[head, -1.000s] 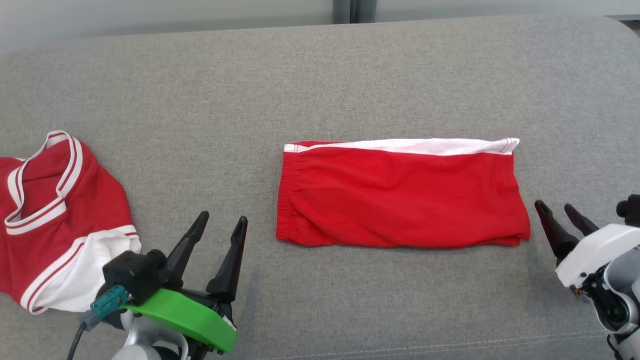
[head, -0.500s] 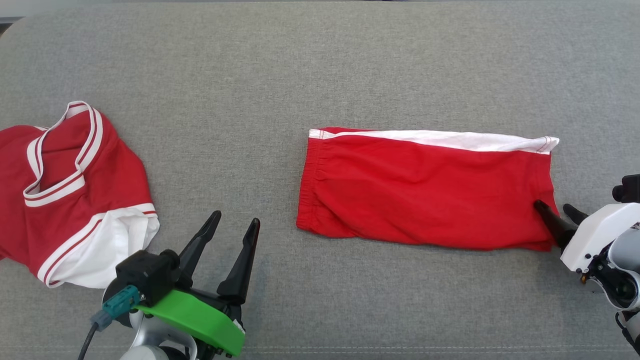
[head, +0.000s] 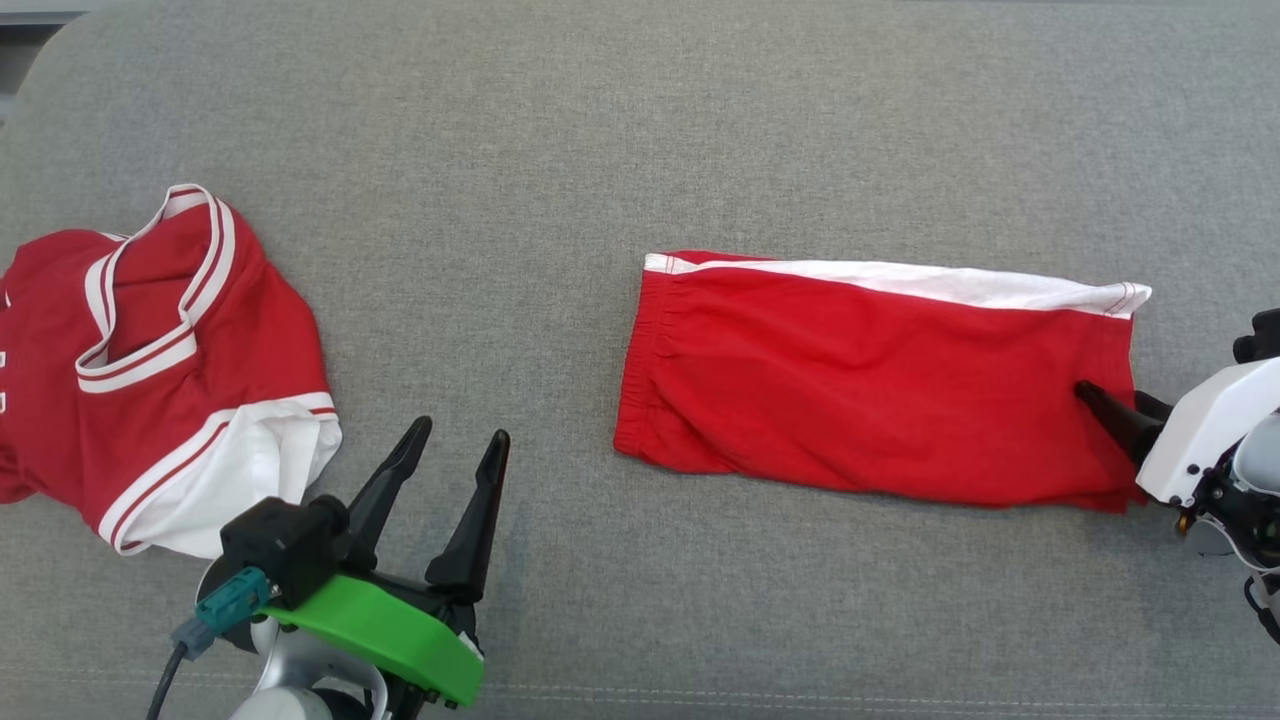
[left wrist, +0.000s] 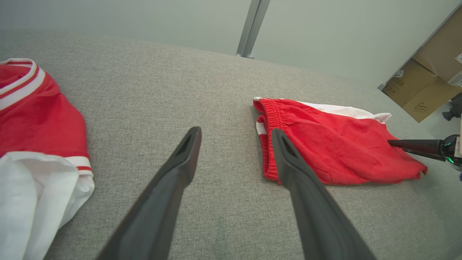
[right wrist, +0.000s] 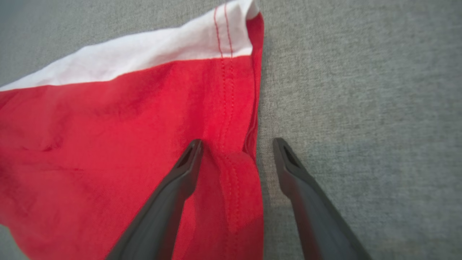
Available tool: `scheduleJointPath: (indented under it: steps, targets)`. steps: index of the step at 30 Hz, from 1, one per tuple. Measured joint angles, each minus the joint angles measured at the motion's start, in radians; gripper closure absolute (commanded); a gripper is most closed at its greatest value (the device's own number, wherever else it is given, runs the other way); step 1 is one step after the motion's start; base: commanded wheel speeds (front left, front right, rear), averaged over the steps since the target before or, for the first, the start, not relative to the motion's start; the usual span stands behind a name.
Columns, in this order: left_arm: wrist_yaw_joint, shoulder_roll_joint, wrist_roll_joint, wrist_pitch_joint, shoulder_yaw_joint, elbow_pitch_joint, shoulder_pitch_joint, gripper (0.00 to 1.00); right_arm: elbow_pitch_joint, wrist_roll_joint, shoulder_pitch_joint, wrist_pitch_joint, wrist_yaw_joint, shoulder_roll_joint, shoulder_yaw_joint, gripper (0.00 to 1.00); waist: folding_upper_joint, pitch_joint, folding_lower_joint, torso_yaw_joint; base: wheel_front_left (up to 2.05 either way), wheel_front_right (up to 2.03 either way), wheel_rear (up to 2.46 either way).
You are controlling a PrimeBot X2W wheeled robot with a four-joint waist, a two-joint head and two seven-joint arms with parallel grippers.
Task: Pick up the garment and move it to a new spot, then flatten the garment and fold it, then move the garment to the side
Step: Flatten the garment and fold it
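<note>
Where the grey upholstered surface (head: 600,150) runs back to its rounded far edge, a pale wall (left wrist: 126,18) rises behind it, split by a grey metal post (left wrist: 252,25). Off the surface's right end, the left wrist view catches cardboard boxes (left wrist: 429,79). A stitched seam runs along the near edge.

The folded red shorts (head: 870,385) lie flat right of centre, with the elastic waistband toward the middle and a white stripe along the far edge. A rumpled red-and-white jersey (head: 170,370) lies well apart at the left, with bare grey cloth between the two.

The right claw (head: 1112,392) is spread wide and straddles the hem at the shorts' right end: one finger is over the red cloth, the other over the bare surface just beside it. It pinches nothing. The left claw (head: 461,432) is also spread and empty. It hangs near the front edge, between the jersey and the shorts and touching neither.
</note>
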Motion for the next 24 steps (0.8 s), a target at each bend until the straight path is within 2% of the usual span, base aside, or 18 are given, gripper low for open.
scheduleJointPath:
  steps: [1,2,3,8,13,18,21,24]
  targets:
    - [0.0,-0.001,0.0,0.0,0.0,0.0,0.0,0.0,0.001,0.004,-0.002,0.008,0.001,-0.001,0.0,0.25,0.0,0.0,0.0,0.001,0.0,0.0,0.0]
    - [0.0,-0.002,0.0,0.0,0.0,0.0,0.0,0.0,0.002,0.009,-0.002,0.016,0.001,-0.001,0.0,0.65,0.0,0.0,0.0,0.002,0.0,0.0,0.0]
    - [0.0,-0.003,0.0,0.0,0.0,0.001,0.0,0.0,0.002,0.015,-0.003,0.023,0.002,-0.001,-0.001,1.0,0.0,0.0,0.0,0.003,0.0,0.0,0.0]
    - [0.0,-0.004,0.0,0.0,0.0,0.007,0.0,0.0,-0.005,0.106,-0.005,0.066,0.031,0.038,-0.024,1.0,0.0,-0.002,0.0,0.005,0.0,0.0,0.0]
    - [0.001,-0.004,-0.001,-0.002,0.011,0.017,0.002,0.0,-0.023,0.16,-0.017,0.116,0.039,0.044,-0.048,1.0,0.0,-0.007,0.0,-0.001,0.0,0.0,0.0]
    - [0.002,-0.006,-0.001,-0.004,0.012,0.017,0.003,0.0,-0.014,0.199,-0.016,0.162,0.014,-0.051,-0.117,1.0,0.0,-0.01,0.0,-0.01,0.0,0.0,0.0]
    - [0.002,-0.007,-0.001,-0.01,0.013,0.018,0.003,0.0,-0.01,0.205,-0.014,0.181,-0.014,-0.11,-0.154,1.0,0.0,-0.011,0.0,-0.014,0.0,0.0,0.0]
    - [0.002,-0.008,-0.001,-0.01,0.013,0.018,0.003,0.0,-0.018,0.209,-0.011,0.199,-0.026,-0.145,-0.177,1.0,0.0001,-0.013,0.0,-0.017,0.0,0.0,0.0]
